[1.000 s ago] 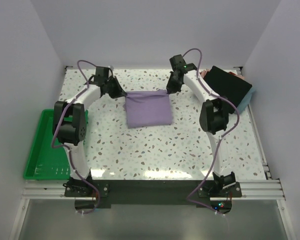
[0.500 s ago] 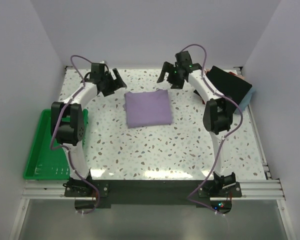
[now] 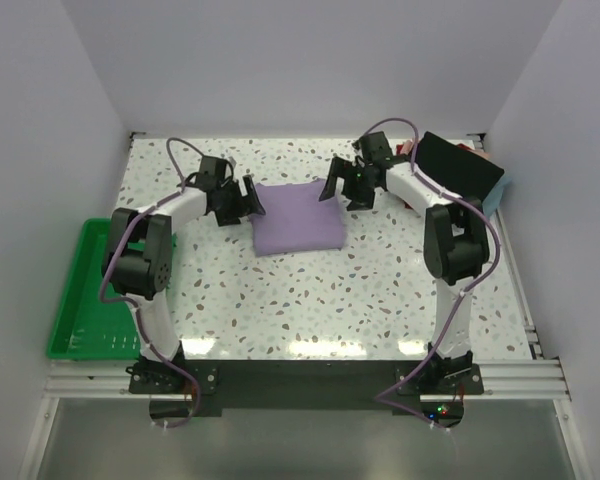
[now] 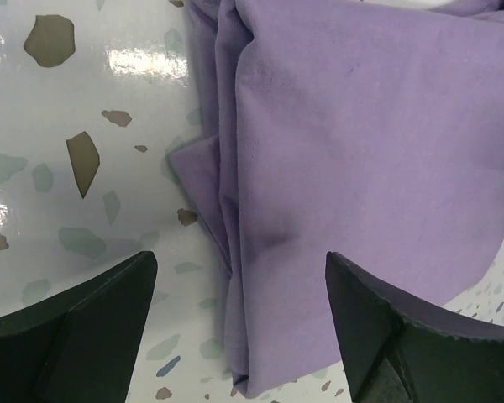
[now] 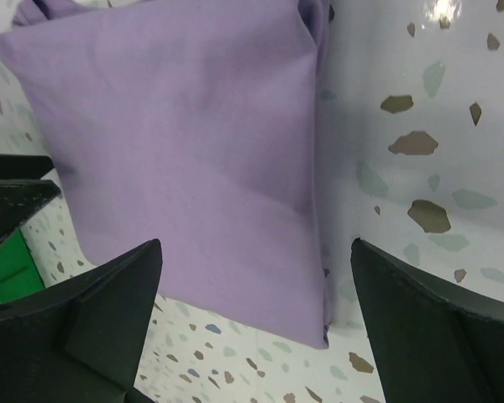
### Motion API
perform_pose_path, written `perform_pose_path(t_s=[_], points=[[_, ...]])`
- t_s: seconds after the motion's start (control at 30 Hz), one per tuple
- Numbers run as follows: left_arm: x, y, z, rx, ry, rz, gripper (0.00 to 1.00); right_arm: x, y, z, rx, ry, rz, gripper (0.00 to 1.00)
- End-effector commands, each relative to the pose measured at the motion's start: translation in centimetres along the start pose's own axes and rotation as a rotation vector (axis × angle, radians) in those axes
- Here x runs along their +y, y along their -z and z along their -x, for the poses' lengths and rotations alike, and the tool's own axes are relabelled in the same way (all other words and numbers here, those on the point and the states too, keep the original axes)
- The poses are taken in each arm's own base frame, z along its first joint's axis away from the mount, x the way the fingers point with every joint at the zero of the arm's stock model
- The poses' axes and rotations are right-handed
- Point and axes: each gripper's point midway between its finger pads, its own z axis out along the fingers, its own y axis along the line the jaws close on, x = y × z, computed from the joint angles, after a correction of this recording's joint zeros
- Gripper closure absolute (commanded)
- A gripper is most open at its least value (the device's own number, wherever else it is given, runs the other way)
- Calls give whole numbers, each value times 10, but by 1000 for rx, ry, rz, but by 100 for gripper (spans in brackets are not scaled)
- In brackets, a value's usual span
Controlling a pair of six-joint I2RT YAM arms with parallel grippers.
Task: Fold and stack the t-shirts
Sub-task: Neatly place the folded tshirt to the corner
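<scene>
Looking in from the near edge: green tray [image 3: 80,300] sits at the L side of the desk [image 3: 310,310], w/ the L arm rising just beside it. Past mid-desk lies the lavender tee [image 3: 297,218], folded to a rough square & flat on the speckled top. L pincer [image 3: 240,205] is at the tee's L edge, jaws spread wide, gripping nothing. Seen from the wrist, that pincer [image 4: 239,262] has the layered fold edge running btwn its two black fingers [image 4: 84,332]. R pincer [image 3: 345,192] is at the tee's far R corner, likewise spread wide & empty. From its own wrist, this pincer [image 5: 256,248] has the tee's R edge btwn the fingers [image 5: 420,323]. Can't tell if either pair of tips touches the cloth. Farthest back, in the R corner, is a folded stack well apart from the lavender one: black tee [image 3: 462,170] on top, light blue tee [image 3: 498,195] peeking out at the R side, a sliver of red/pink tee [image 3: 472,148] at the far edge.
</scene>
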Motion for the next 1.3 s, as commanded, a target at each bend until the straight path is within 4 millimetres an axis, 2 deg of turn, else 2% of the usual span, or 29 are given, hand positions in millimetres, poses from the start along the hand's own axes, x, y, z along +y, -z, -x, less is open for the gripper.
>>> perform_pose_path(t_s=[0.0, 0.2, 0.43, 0.53, 0.7, 0.73, 0.93, 1.1, 1.27], points=[[-10, 3, 19, -72, -42, -46, 15, 14, 15, 8, -54, 46, 65, 3], [-14, -11, 16, -37, -39, -79, 24, 2, 3, -1, -35, 10, 76, 3], [-7, -27, 4, 18, -46, -82, 37, -8, -10, -5, -12, -9, 95, 3], [-4, -31, 1, 28, -47, -80, 53, -12, -17, -6, -9, -23, 112, 3], [-3, -37, -1, 47, -59, -85, 69, -21, -29, -10, 6, -64, 137, 4], [-3, -37, -1, 51, -60, -88, 75, -22, -32, -10, 9, -65, 142, 4], [5, -45, -13, 90, -59, -85, 91, -29, -53, -20, 53, -81, 162, 4], [9, -49, -19, 114, -51, -92, 98, -34, -69, -33, 97, -98, 177, 5], [12, -51, -23, 124, -40, -94, 99, -37, -83, -58, 154, -71, 154, 5]])
